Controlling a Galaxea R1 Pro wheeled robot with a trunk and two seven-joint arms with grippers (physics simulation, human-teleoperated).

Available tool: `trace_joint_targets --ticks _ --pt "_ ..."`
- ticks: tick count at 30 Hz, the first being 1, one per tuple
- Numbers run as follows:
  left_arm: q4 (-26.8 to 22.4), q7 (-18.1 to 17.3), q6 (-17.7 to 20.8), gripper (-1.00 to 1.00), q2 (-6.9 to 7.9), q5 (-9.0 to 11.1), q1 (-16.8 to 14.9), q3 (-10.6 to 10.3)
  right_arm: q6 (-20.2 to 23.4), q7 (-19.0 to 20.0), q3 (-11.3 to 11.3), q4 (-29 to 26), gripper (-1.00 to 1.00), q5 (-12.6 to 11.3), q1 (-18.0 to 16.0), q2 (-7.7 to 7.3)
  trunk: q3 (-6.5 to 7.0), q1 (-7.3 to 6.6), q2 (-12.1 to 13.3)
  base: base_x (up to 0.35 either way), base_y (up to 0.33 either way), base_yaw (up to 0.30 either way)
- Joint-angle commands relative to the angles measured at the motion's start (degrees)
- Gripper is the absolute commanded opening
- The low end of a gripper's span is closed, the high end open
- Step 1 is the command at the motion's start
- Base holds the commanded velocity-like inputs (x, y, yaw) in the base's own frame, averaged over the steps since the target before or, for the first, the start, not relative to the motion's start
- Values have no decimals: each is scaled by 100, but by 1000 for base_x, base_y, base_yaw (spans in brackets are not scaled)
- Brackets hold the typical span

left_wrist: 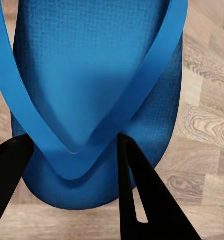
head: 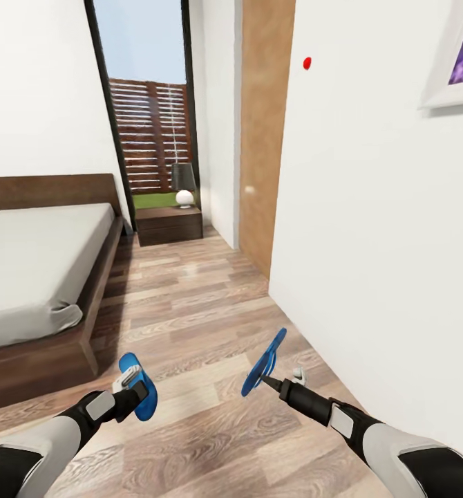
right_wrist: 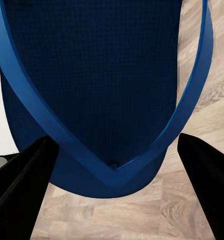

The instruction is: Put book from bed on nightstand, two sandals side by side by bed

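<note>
Currently each arm carries one thin bright blue flip-flop sandal: the left gripper [head: 136, 395] pinches one [head: 140, 394] at seven o'clock, the right gripper [head: 267, 379] pinches the other [head: 265, 362] at five o'clock, probably by its toe strap. Both hang above the brown wood-plank floor [head: 190, 304], with the low dark-framed bed [head: 45, 277] at nine o'clock. Gripped on so thin a strap, the right sandal could swing or slip during travel and land crooked.

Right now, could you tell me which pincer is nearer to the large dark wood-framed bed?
Left. The left pincer hangs just off the large dark wood-framed bed, near its foot corner; the right pincer is across the plank floor, near the white wall.
</note>
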Motion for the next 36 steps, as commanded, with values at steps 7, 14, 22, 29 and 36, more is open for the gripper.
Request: trace_joint_targets --ticks 7,14,22,29,36 --pt "1 -15 16 -100 -1 47 -5 -47 58 31 14 13 -100 -64 -7 -1 -6 1 -2 217 -113 265" --pt "1 -17 11 -100 -8 48 -5 -47 58 31 14 13 -100 -64 -7 -1 -6 1 -2 217 -123 265" --pt "1 -18 11 -100 -7 48 -5 -47 58 31 12 13 -100 -64 -7 -1 -6 1 -2 217 -149 265" --pt "1 -18 11 -100 -22 48 -5 -47 58 39 11 13 -100 -67 -7 -1 -6 1 -2 217 -153 265" --pt "1 -18 11 -100 -24 48 -5 -47 58 40 6 13 -100 -67 -7 -1 -6 1 -2 217 -154 265"
